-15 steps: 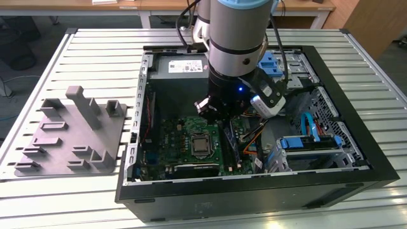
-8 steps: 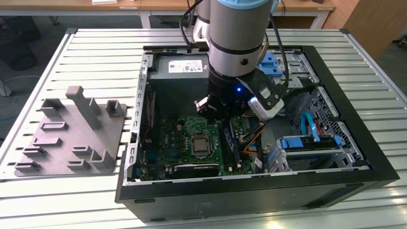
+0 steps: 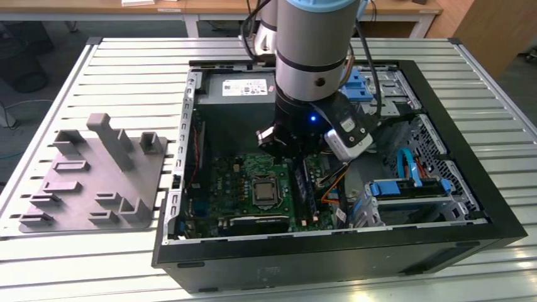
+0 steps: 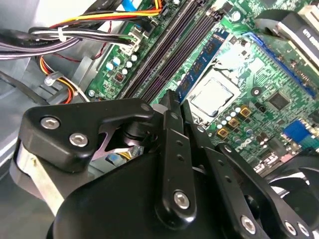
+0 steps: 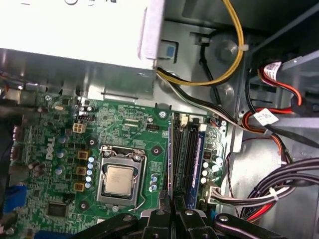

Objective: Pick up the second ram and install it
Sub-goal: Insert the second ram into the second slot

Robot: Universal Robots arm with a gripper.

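Your worktable (image 3: 117, 69): white metal slats.
Beyond it you find: wooden desks (image 3: 75, 7), white legs.
Floor (image 3: 59, 38): dark grey.

Likely lab: slatted workbench (image 3: 109, 69)

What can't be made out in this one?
First wrist view: the hand is cut off by the picture's edge.
Exterior view: the hand's lower part and part of the memory slots hide behind the arm.
Blue memory stick: its seating is unclear.
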